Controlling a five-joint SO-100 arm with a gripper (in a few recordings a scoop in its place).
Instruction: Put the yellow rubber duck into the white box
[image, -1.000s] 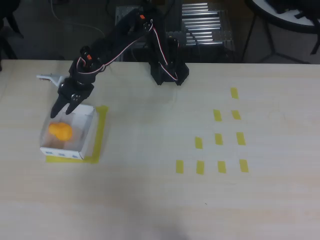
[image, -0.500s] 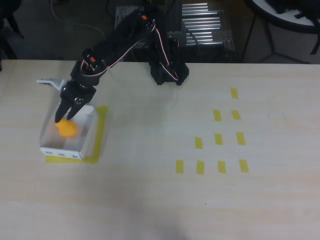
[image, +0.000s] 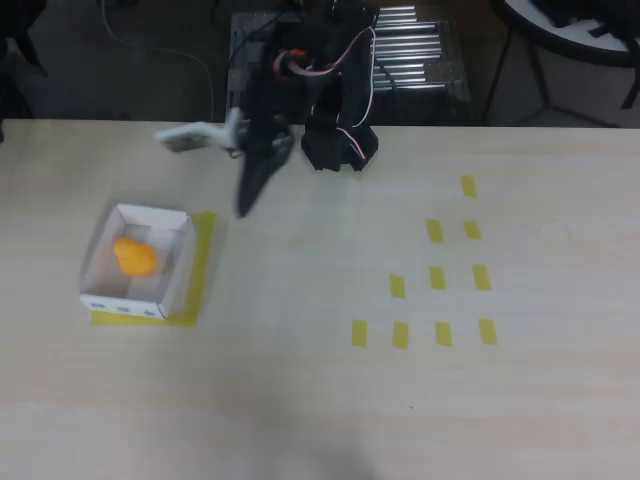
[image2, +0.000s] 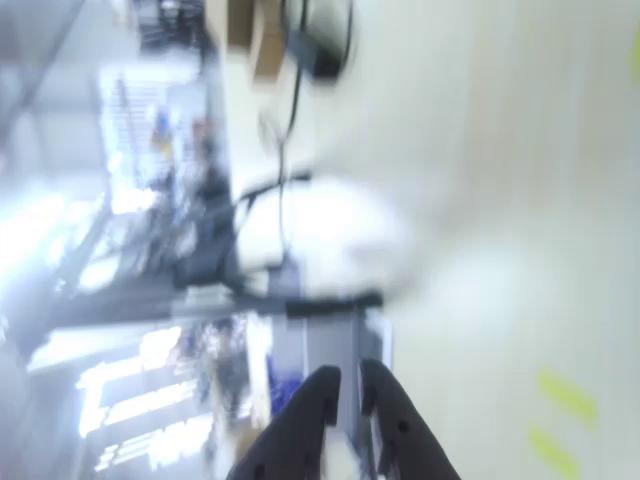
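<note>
The yellow rubber duck (image: 134, 257) lies inside the white box (image: 176, 268) at the left of the table in the overhead view. My gripper (image: 243, 206) has pulled away to the upper right of the box, well clear of the duck, its dark fingers close together with nothing between them. In the blurred wrist view the two dark fingertips (image2: 330, 383) stand nearly touching at the bottom, the gripper (image2: 346, 382) holding nothing.
Yellow tape (image: 203, 262) frames the box. Several short yellow tape strips (image: 437, 278) mark the right half of the table. The arm's black base (image: 340, 145) stands at the far table edge, with a metal rack (image: 410, 50) behind it.
The gripper was over the duck in the box, then lifted out and swung right toward the base. The duck stays in the box.
</note>
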